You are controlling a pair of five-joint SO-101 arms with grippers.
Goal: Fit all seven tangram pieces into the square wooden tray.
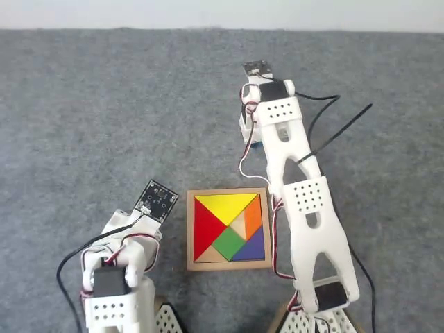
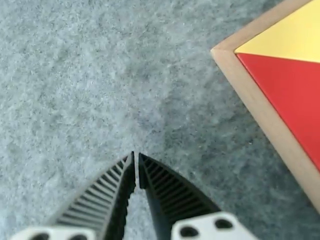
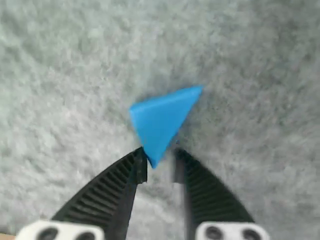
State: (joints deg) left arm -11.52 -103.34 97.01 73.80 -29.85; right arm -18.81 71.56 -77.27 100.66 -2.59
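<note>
The square wooden tray (image 1: 189, 232) lies between the two arms. It holds yellow (image 1: 225, 206), red (image 1: 206, 229), green (image 1: 229, 243), orange (image 1: 253, 218) and purple (image 1: 251, 246) pieces, with two pale wood-coloured triangular patches among them. A blue triangle (image 3: 162, 120) lies on the grey carpet just beyond the tray. My right gripper (image 3: 160, 164) is open over it, one corner of the triangle sitting between the fingertips and touching one finger (image 3: 140, 165). My left gripper (image 2: 136, 157) is shut and empty, low over the carpet beside the tray's corner (image 2: 260, 105).
Grey carpet covers the whole table. The right arm (image 1: 305, 201) stretches along the tray's right side to the far part of the table. The left arm (image 1: 125, 263) stays folded at the near left.
</note>
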